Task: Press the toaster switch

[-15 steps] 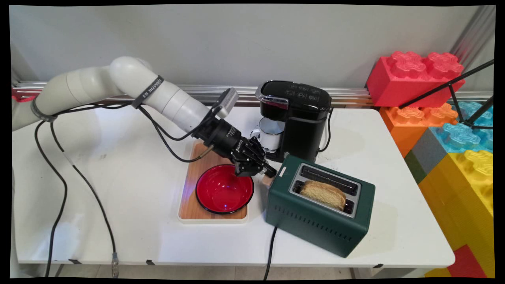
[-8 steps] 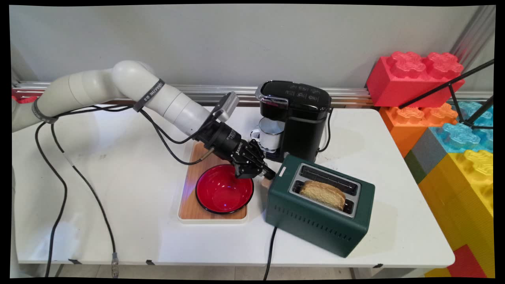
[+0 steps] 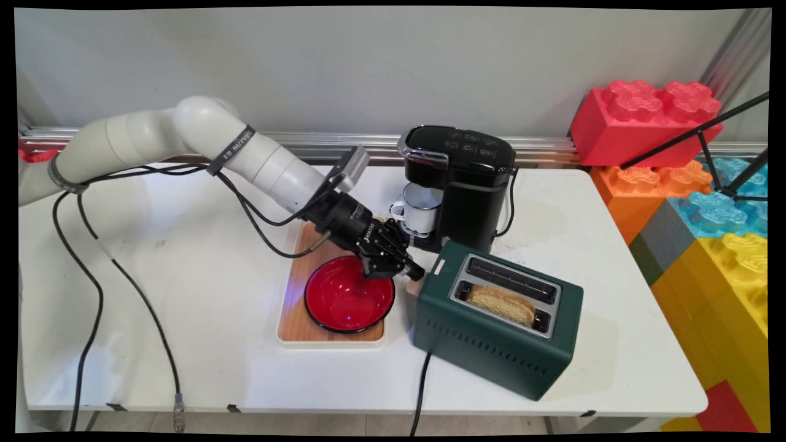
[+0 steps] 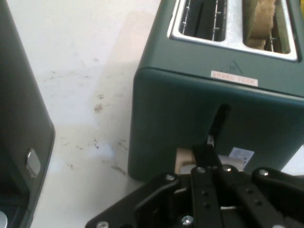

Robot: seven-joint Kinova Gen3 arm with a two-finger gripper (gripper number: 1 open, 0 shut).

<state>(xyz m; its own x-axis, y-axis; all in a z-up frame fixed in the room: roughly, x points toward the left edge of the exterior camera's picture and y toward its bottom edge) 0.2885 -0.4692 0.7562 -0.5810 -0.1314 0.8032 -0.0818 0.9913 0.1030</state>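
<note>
My pincer, fingers drawn together, presses the wooden lever at the green toaster's end, and the bread slice has sunk lower into its slot.

White arm reaches from left, angled down; tool low, fingers closed.

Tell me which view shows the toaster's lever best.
The hand view: the toaster end face fills it, with the tan lever low in its slot, at the gripper. In the main view the lever is just a sliver.
</note>
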